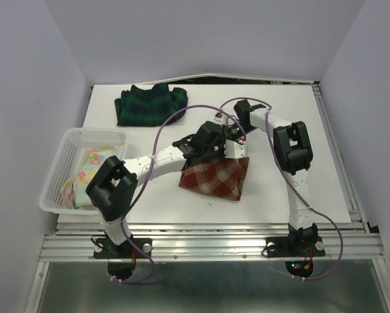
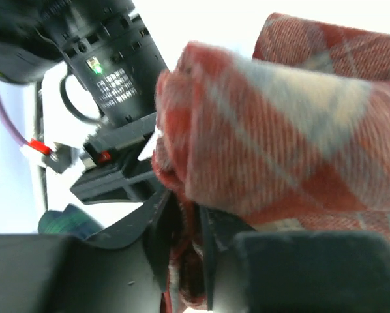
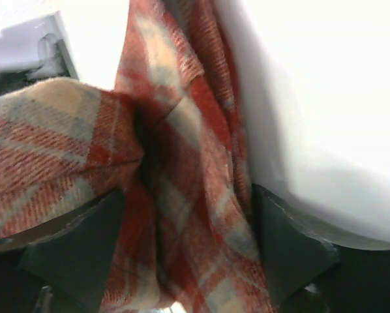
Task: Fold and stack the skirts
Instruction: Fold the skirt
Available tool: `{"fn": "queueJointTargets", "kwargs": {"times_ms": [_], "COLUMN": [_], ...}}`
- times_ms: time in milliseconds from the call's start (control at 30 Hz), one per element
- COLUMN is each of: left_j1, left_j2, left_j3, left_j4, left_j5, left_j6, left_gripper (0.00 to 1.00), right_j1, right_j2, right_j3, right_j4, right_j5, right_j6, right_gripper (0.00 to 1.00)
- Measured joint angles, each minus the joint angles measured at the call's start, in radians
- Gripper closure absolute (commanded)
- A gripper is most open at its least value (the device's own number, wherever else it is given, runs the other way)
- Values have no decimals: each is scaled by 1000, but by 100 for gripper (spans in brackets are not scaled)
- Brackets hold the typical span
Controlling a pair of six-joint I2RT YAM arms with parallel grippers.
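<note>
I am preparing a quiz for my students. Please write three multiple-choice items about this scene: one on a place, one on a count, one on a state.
1. Where is the pastel floral cloth skirt? A in the white plastic mesh basket; B upon the dark green plaid cloth skirt; C upon the red-and-cream plaid cloth skirt.
2. How many skirts lie outside the basket? A one; B two; C three.
3. Are skirts stacked? A all three; B two; C none.
Key: 1A, basket walls surround it. 2B, the green and the red one. 3C, each lies apart.
</note>
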Motion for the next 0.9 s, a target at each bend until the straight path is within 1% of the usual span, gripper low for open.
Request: {"fn": "queueJointTargets", "kwargs": {"times_ms": [67,100,200,233,267,300,400,500,667,767,800,900], "left_j1": [12,16,20,19,15,11,-1,-5,2,33,46,108], "left_j2": [0,0,0,0,0,0,0,0,-3,-21,-28,-62], "left_j3": [-1,-1,-1,-1,-1,-1,-1,0,50,116,134,171], "left_j4": [6,5,-7,-13,-18,-24,-27,-32,-83,-142,-156,-191], "left_j5": [-24,-33,-50,-47,-42,-39,-35,-38,-51,-8,15,99], "left_j6": [1,1,-2,-3,-5,-6,-7,-10,-60,-143,-177,-319], "left_gripper": [62,61,58,54,53,43,40,39,39,39,39,39], "right_j1": [0,1,4,4,4,4,-2,-17,-86,-150,-163,-220], "right_j2": [4,8,23,32,43,50,64,67,69,60,47,-71], "right_j3": [47,72,137,164,198,220,288,343,428,434,412,251], "right_j4": [-2,-6,-10,-13,-11,-8,-6,4,13,23,34,50], "right_j5": [49,71,132,154,167,177,213,238,282,288,289,300], "right_j6": [5,3,23,34,51,64,100,131,166,174,172,166], "right_gripper": [5,2,1,1,1,0,0,0,1,2,3,10]}}
